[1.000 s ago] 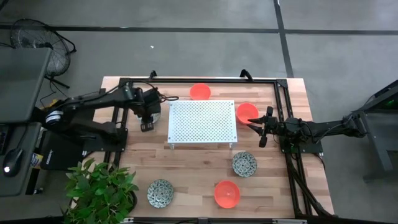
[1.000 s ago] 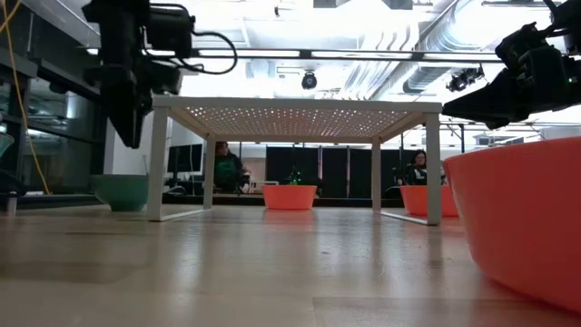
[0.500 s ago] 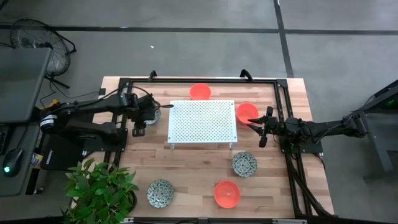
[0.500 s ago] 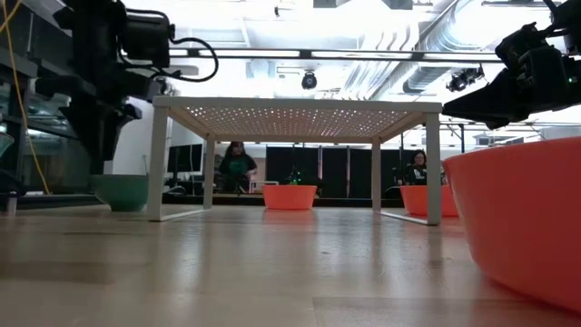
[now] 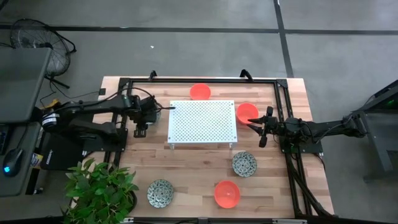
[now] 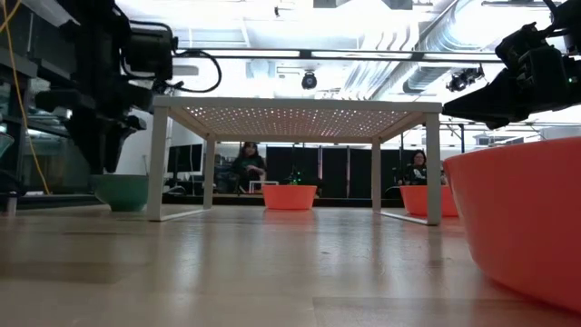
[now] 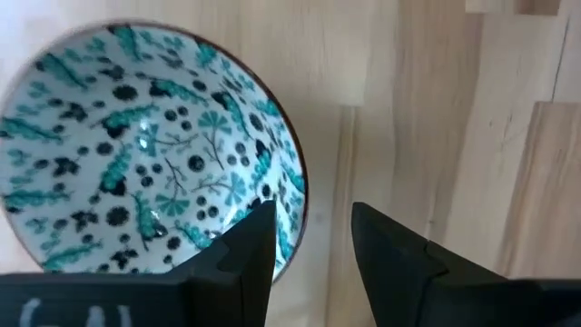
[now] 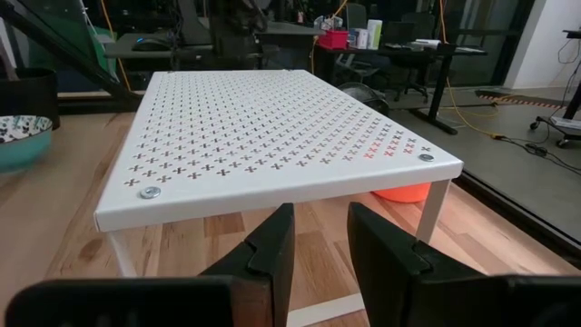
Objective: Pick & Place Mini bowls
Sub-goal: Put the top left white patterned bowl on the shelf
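Since the earlier frame, the left gripper (image 5: pixel 141 129) had lowered a little, staying left of the platform, while the right arm had not shifted. In the left wrist view its fingers (image 7: pixel 243 254) stood spread a little, holding nothing, straddling the rim of a speckled bowl (image 7: pixel 136 154) that lay on the wood below, one finger over the bowl's inside and the other over bare table (image 7: pixel 436 118). In the high view that bowl was mostly hidden under the left arm, just left of the platform. Five more bowls showed there: an orange one (image 5: pixel 199 91) above the platform's top edge, an orange one (image 5: pixel 246 112) touching or just off its right edge, a speckled one (image 5: pixel 244 163) at lower right, another speckled one (image 5: pixel 160 193) at lower left, and an orange one (image 5: pixel 227 194) at the bottom centre. That made three orange and three speckled bowls, six in all, none of them on the platform. The right gripper (image 5: pixel 263 126) hung just right of the orange bowl at the platform's right edge; its fingers (image 8: pixel 263 250) were parted slightly, with nothing between them, pointed at the platform. One potted plant (image 5: pixel 102 186) stood at the lower left corner of the table.
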Controlling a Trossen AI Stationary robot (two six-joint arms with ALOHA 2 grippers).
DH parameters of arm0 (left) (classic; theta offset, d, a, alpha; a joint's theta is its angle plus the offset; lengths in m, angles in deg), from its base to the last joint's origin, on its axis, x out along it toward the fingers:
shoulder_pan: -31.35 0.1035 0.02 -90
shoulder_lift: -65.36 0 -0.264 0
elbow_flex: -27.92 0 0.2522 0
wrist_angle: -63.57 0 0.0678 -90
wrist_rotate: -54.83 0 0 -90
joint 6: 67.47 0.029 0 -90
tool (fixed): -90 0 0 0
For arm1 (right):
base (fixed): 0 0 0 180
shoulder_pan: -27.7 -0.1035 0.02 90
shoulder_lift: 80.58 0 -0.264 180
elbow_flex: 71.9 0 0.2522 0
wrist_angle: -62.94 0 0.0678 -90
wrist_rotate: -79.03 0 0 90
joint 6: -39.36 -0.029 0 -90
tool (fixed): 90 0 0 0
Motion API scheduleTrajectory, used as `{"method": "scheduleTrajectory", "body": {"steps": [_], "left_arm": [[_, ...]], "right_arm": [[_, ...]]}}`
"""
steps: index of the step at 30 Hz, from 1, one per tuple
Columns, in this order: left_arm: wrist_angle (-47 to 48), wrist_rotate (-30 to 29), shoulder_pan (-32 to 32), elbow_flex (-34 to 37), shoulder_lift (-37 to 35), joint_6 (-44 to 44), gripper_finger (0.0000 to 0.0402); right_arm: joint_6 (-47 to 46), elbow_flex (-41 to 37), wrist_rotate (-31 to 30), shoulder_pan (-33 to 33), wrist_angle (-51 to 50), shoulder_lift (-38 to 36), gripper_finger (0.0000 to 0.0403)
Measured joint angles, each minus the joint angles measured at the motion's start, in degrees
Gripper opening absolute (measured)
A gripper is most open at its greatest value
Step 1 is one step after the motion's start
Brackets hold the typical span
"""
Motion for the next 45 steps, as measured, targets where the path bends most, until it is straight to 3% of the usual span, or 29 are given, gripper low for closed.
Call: {"method": "scheduleTrajectory", "body": {"steps": [24,38,45], "left_arm": [[-4.19,-3.76,0.02,-0.05,11.12,-2.83,0.0137],[-3.92,-5.26,-0.04,-0.53,10.78,-3.02,0.0013],[-3.06,-5.74,-0.02,-0.64,10.40,-3.37,0.0007]], "right_arm": [[0.00,-0.01,0.00,0.00,0.00,-0.02,0.0094],[0.02,-0.01,0.01,0.00,0.00,-0.02,0.0094],[0.00,-0.01,0.00,-0.01,0.00,-0.02,0.0094]]}}
